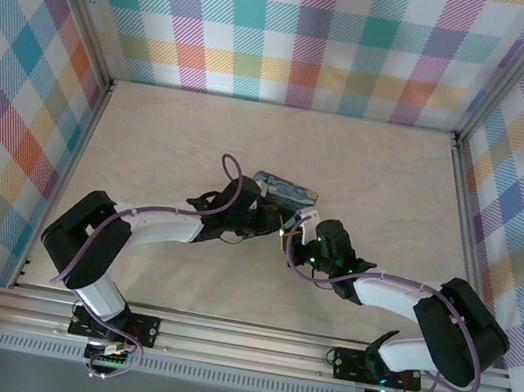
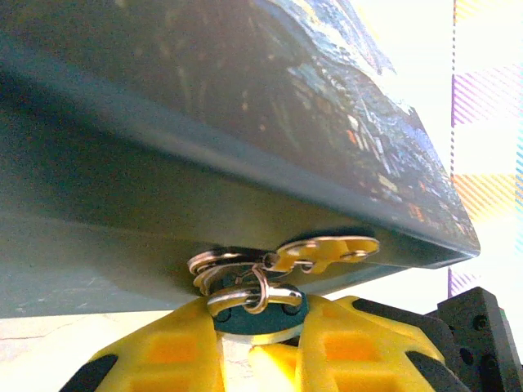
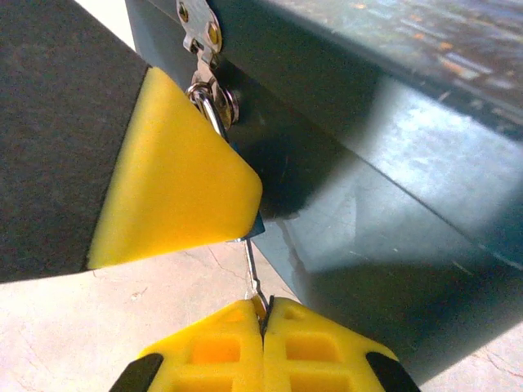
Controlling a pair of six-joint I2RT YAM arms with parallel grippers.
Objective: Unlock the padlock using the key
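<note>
Yellow fingers (image 3: 204,353) of your right gripper (image 3: 265,314) are pressed together low in the right wrist view. They're pinching the bottom end of a thin silvery key (image 3: 252,265), seen edge-on, that runs up behind the other arm's yellow finger. Your left gripper (image 2: 258,328) is clamped on the little blue padlock (image 2: 279,321), which sits right under the silvery hasp (image 3: 198,28) on the side wall of the starry tin (image 3: 392,163), and from above both grippers meet at the tin's near side, mid-tabletop (image 1: 170,139).
</note>
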